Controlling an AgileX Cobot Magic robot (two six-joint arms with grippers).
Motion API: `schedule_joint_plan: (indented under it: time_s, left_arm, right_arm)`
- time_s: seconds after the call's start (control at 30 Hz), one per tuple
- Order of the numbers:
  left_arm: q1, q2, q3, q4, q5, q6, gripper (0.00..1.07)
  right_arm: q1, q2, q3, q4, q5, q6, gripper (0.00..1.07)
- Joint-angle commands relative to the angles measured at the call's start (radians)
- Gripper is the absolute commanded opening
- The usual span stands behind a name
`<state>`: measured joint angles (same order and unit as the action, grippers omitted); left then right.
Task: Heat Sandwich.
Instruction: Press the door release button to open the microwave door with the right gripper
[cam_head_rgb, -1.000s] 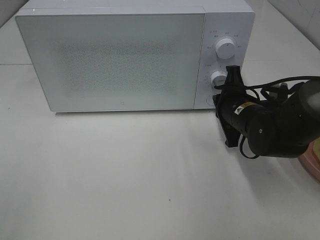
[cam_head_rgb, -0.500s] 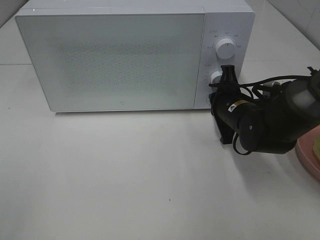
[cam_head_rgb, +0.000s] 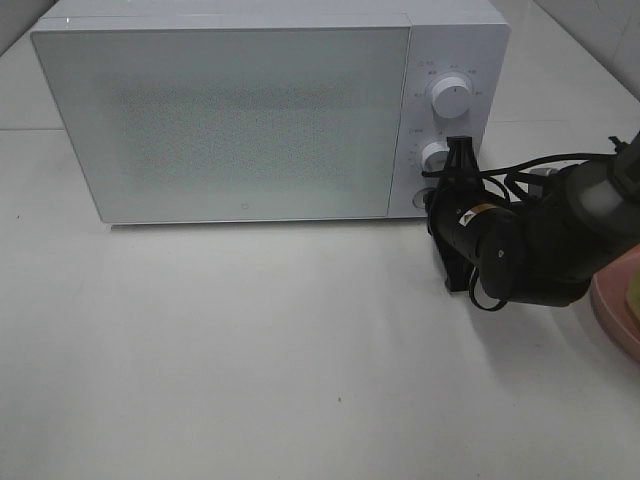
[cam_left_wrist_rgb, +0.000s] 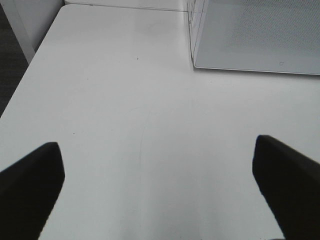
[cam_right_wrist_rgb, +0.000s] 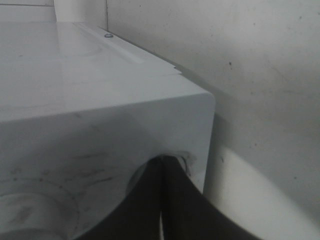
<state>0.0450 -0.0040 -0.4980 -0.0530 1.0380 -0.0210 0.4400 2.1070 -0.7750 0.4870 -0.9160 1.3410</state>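
The white microwave (cam_head_rgb: 230, 120) stands at the back of the table with its door closed. My right gripper (cam_head_rgb: 461, 152) is shut, its fingertips pressed together against the lower knob (cam_head_rgb: 435, 155). In the right wrist view the shut right gripper (cam_right_wrist_rgb: 162, 200) touches that knob (cam_right_wrist_rgb: 35, 215), holding nothing. A thin tan sliver at the far right edge looks like the sandwich (cam_head_rgb: 634, 287) on its pink plate (cam_head_rgb: 612, 315), mostly cut off. My left gripper (cam_left_wrist_rgb: 160, 200) hangs open over bare table, holding nothing.
The upper knob (cam_head_rgb: 451, 98) sits above the lower one on the panel. A dark cable (cam_head_rgb: 540, 165) loops over the right arm. The microwave's front corner (cam_left_wrist_rgb: 195, 60) shows in the left wrist view, and the table's edge (cam_left_wrist_rgb: 30, 55) runs beside dark floor.
The right arm has shifted a little to the left, closer to the control panel, uncovering more of the pink plate. Its jaws stayed shut. The left gripper has not moved.
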Motion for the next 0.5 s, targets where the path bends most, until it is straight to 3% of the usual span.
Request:
schedule_joint_plan:
  time_s: [0.03,0.5]
  left_arm:
    - [0.002,-0.029,0.004,-0.006,-0.004,-0.001,0.98]
    - [0.002,-0.029,0.004,-0.006,-0.004,-0.001,0.98]
  right_arm:
    - [-0.017,-0.005,-0.019,0.003,-0.074,-0.023,0.0]
    - [-0.018,0.007,-0.117,-0.037,-0.219,0.014,0.0]
